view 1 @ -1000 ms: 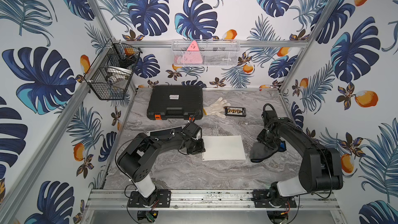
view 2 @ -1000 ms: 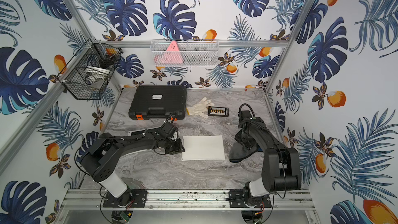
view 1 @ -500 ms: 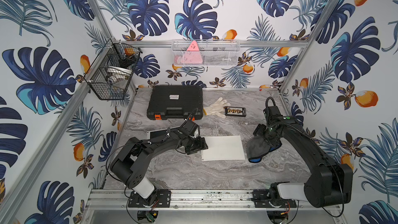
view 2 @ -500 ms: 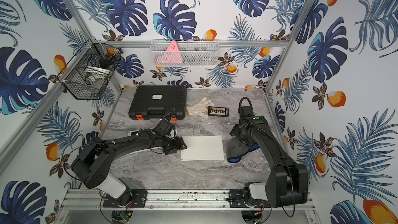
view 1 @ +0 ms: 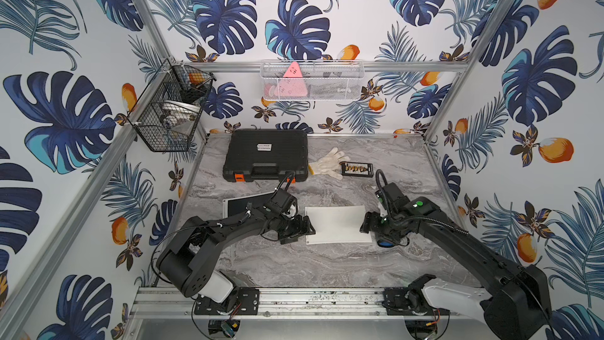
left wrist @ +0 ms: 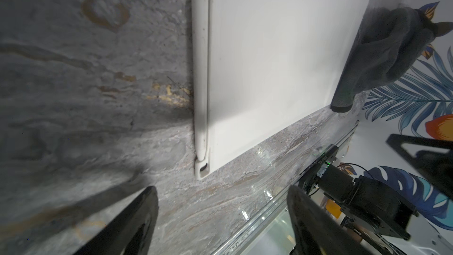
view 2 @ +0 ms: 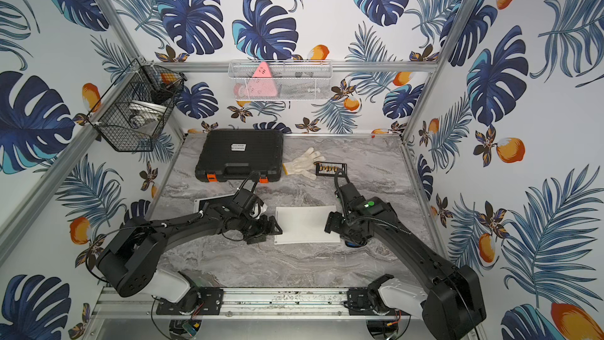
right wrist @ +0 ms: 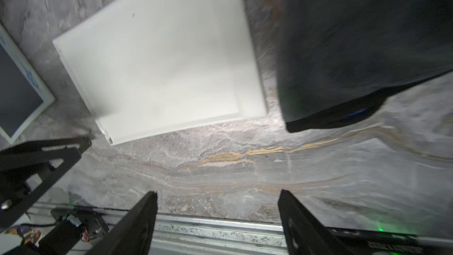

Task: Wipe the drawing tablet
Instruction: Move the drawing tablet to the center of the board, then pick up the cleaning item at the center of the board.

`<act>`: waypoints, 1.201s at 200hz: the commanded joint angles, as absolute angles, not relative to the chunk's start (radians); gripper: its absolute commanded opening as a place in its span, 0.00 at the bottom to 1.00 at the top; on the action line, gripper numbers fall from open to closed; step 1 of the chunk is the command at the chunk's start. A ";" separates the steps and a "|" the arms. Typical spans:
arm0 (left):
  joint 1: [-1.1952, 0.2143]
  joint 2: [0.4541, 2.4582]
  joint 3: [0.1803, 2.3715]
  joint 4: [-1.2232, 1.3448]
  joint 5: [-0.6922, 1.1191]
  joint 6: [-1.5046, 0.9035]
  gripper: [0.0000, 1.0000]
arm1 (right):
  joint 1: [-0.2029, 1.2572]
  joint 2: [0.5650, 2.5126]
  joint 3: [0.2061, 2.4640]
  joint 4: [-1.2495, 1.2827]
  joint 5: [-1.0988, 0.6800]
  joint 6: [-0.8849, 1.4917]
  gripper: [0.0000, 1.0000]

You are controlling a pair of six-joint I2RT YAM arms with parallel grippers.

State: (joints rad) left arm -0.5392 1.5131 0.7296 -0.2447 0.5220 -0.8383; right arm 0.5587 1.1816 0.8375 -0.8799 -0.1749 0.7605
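Since a second ago, raising the right arm over the grey marbled surface (view 1: pixel 294 266) and drawing the right claw (view 1: pixel 376 228) in close to the right edge of the white flat rectangular drawing tablet (view 1: pixel 336 224). Leaving that tablet where it was, lying flat near the middle of the surface, slightly toward the front edge. Opening the left claw (view 1: pixel 300 228) from nearly pressed together to spread wide; hovering it just off the tablet's left edge, pinching nothing, over bare marble in the left wrist view (left wrist: pixel 221 192). Showing a slim white stylus (left wrist: pixel 201 69) seated along that same left edge of the tablet. Holding the right claw (right wrist: pixel 218 217) spread as well, nothing between its jaws. Showing the dark grey cloth (right wrist: pixel 355 45) just beside the tablet's right edge, mostly hidden under the right wrist in both top views; cannot tell whether touching the tablet, or lying or hanging. Resting near the left edge, partly under the left arm, a white-framed dark-screened tablet (view 1: pixel 242 206). Sitting toward the rear left corner, a black plastic case with orange latches (view 1: pixel 266 155); lying just to its right, a white knit glove (view 1: pixel 327 163) touching a small black bit holder (view 1: pixel 357 169).
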 commanded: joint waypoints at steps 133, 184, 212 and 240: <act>-0.537 1.694 0.827 -0.127 0.536 -0.842 0.85 | 0.688 1.534 0.811 -0.453 -0.261 0.898 0.76; -0.543 1.689 0.874 -0.248 0.443 -0.790 0.77 | 0.468 1.351 0.852 -0.752 0.003 0.866 0.62; -0.565 1.679 0.893 -0.305 0.395 -0.774 0.70 | 0.317 1.331 0.858 -0.848 0.108 0.827 0.59; -0.581 1.710 0.903 -0.304 0.381 -0.782 0.65 | 0.230 1.448 0.844 -0.807 0.075 0.777 0.55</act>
